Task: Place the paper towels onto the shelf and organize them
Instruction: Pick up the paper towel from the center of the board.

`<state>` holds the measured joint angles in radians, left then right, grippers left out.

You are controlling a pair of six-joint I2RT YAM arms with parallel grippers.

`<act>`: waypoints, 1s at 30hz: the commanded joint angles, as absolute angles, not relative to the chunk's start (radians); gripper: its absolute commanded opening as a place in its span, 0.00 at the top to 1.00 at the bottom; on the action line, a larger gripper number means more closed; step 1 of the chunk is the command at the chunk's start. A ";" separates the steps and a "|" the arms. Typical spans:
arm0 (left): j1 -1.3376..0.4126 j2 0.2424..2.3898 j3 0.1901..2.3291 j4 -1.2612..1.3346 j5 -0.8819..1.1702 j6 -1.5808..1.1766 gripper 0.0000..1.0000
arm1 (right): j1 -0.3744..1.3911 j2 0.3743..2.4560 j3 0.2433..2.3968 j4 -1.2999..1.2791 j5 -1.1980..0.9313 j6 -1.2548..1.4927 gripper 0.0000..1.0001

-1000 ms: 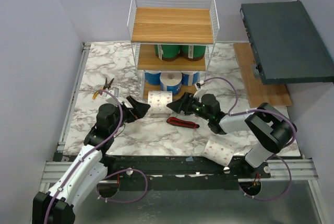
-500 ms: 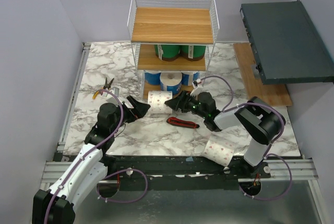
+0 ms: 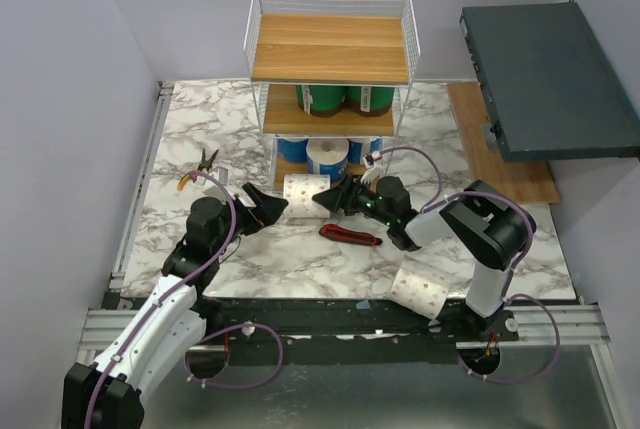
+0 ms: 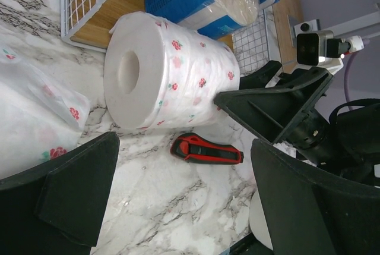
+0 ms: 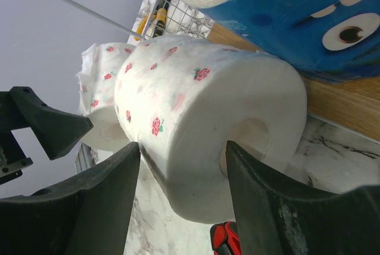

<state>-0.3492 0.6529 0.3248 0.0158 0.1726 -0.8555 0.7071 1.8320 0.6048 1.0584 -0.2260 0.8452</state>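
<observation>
R gripper (image 3: pixel 320 199) advanced, jaws narrowing round rose-print roll (image 3: pixel 302 191) at shelf's (image 3: pixel 330 49) 6 o'clock: pick starting, hold unconfirmed. L gripper (image 3: pixel 279 210) open, empty.

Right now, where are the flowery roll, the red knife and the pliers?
flowery roll (image 4: pixel 178 71), left wrist view, its wrapped side.
red knife (image 4: pixel 205 150), left wrist view, middle of its handle.
pliers (image 3: pixel 203 163), top view, near the pivot.

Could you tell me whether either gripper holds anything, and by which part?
Left gripper: nothing. Right gripper straddles one end of the dotted roll; grip cannot be told.
</observation>
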 commanded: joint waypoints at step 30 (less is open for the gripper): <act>-0.354 0.566 0.279 0.075 0.149 -0.899 0.03 | 0.826 1.234 0.660 0.094 -0.039 0.463 0.69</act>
<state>-0.3492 0.5774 0.2836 0.0372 0.1680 -0.8875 0.7898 1.2922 0.5716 0.4095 -0.1490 0.6117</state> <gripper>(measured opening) 0.970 0.372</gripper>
